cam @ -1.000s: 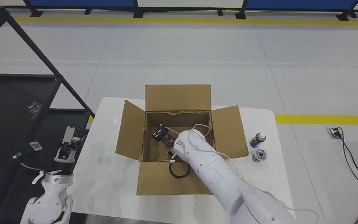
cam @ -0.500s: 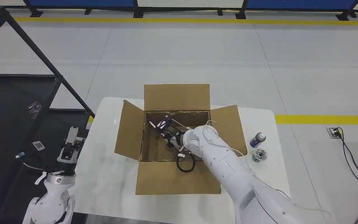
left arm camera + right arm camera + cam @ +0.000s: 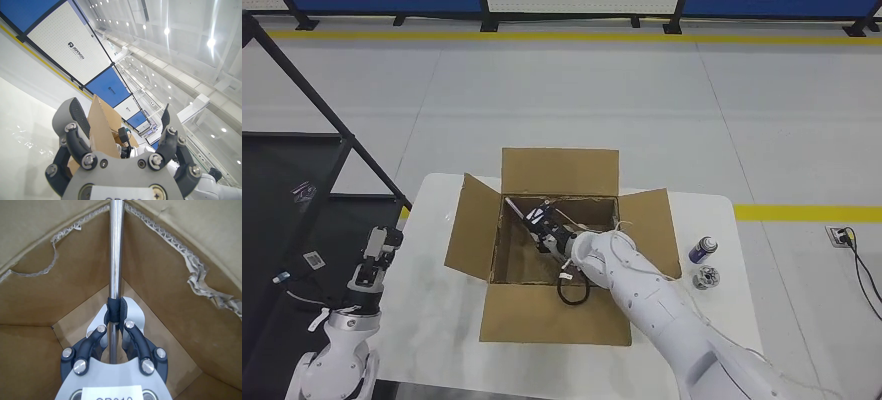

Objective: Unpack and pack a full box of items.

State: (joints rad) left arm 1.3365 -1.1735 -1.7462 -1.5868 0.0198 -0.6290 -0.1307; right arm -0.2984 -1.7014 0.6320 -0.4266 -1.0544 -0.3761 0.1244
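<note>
The right gripper [image 3: 115, 310], inside the cardboard box [image 3: 560, 175], clamps a shiny metal rod [image 3: 115, 256] set against one inner corner. The left gripper [image 3: 121, 111] is spread wide, off the table's edge. Probably the next move calls for letting go of the rod, leaving it standing in the box.

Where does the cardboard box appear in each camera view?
Top view: box on table, flaps open.
Left wrist view: several flaps and part of the opening, framed by the open left end effector.
Right wrist view: inner walls around the right end effector gripping a metal rod.
Shared landmark: cardboard box.
</note>
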